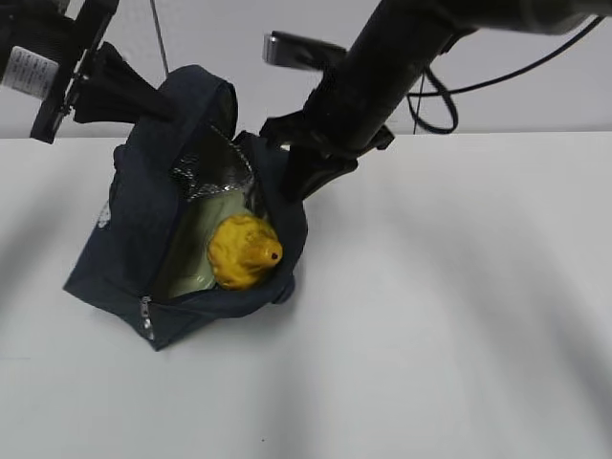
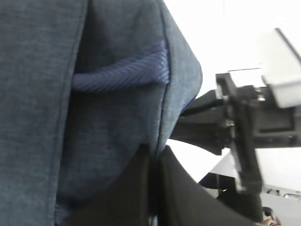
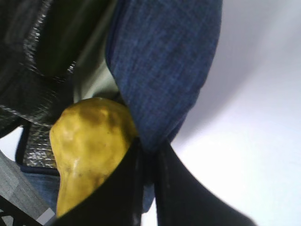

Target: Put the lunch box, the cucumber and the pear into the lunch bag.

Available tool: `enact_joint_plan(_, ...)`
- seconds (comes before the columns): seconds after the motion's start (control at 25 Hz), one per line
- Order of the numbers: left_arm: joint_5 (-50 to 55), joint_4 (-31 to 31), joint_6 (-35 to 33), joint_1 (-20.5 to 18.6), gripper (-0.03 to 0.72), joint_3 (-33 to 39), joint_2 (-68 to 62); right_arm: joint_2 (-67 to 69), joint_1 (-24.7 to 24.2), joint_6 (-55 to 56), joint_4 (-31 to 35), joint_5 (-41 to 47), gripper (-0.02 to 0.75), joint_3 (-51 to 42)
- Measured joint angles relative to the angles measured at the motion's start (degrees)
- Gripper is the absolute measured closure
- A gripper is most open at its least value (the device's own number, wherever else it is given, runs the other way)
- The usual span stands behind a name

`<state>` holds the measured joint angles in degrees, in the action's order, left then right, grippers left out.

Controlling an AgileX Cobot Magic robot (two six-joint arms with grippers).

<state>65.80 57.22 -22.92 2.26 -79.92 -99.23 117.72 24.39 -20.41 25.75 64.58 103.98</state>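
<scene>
Right gripper (image 3: 149, 188) was clenched on the bag (image 1: 143, 229) rim, navy woven fabric pinched betw. black fingers. Left gripper (image 2: 153, 188) likewise clamped on the bag's far edge. Bag sat on white table (image 1: 459, 306), mouth open, crinkled foil lining. Lumpy yellow pear (image 1: 244, 251) lay inside on the pale green lunch box (image 1: 196, 244) lid, box mostly hidden. Cucumber not made out.

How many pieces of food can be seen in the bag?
1: the pear lies in the bag's open mouth, on the pale lid. A cucumber may be hidden inside.
</scene>
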Motion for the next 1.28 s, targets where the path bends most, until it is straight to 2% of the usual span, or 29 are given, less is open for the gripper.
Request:
enact_joint_plan(0.2,-0.4,4.2,-0.2,1.5,0.684,0.0,0.0,-2.4,-2.0,2.2,-3.3,7.2,0.731,8.0)
enact_joint_plan(0.4,-2.4,7.7,0.6,3.6,0.684,0.0,-0.1,-2.6,-4.8,4.6,-3.9,7.9,0.731,13.8)
enact_joint_plan(0.68,-2.9,8.5,6.4,5.3,0.684,0.0,-3.0,-2.6,-5.4,7.6,-6.6,8.4,0.732,14.1)
enact_joint_plan(0.96,-2.7,9.8,7.4,5.5,0.684,0.0,-4.0,-0.9,-5.4,8.3,-6.7,8.7,0.732,14.2)
enact_joint_plan(1.28,-4.0,12.0,7.5,5.5,0.684,0.0,-9.5,5.9,-5.5,7.8,-1.4,6.5,0.732,14.5)
